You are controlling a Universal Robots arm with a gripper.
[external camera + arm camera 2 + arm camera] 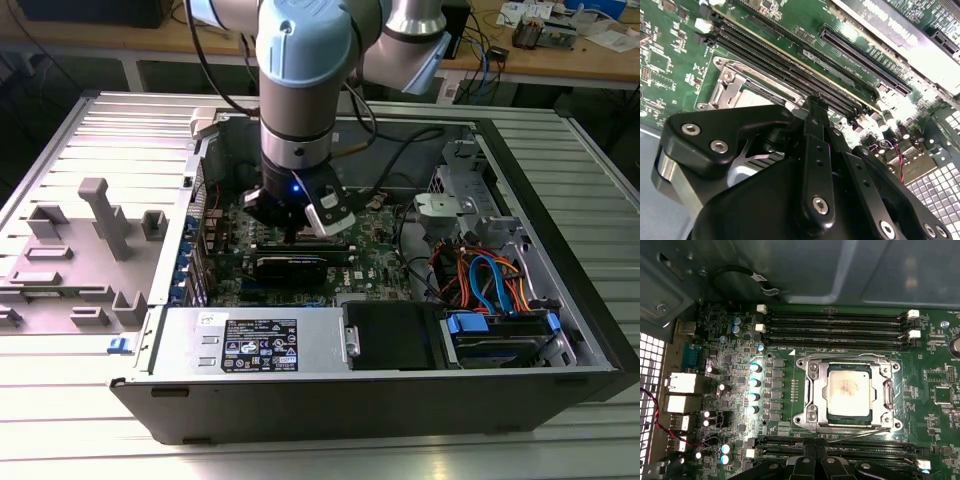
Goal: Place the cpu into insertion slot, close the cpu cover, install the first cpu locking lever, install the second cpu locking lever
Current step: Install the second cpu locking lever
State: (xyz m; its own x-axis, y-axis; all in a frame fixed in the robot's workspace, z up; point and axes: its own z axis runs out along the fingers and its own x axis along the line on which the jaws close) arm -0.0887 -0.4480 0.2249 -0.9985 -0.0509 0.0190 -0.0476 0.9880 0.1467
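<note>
My own gripper (pixel 815 102) lies closest in the second wrist view, its black housing large in the foreground and its two fingers pressed together, pinching nothing. The tip hangs just above the edge of the insertion slot (pixel 720 95), next to the long memory slots (pixel 790 75). My housing blocks most of the socket here.

In the first wrist view the cpu (pixel 849 389) sits flat in the insertion slot (pixel 799 421), and the cpu cover (pixel 849 361) lies down around it. A thin locking lever (pixel 860 435) runs slantwise along the side nearest my gripper (pixel 817 462) — I judge it is not hooked. If I push it off-centre the springy wire could slip off my tip and snap upward, or I could scrape the memory slots (pixel 835 325) on that side. The fingertips show near the picture's bottom edge, but I cannot make out the lever's catch.

In the exterior view my gripper (pixel 292 232) reaches down into the open computer case (pixel 560 300), just above the graphics card (pixel 290 268) — my wrist stands in front of the socket.
</note>
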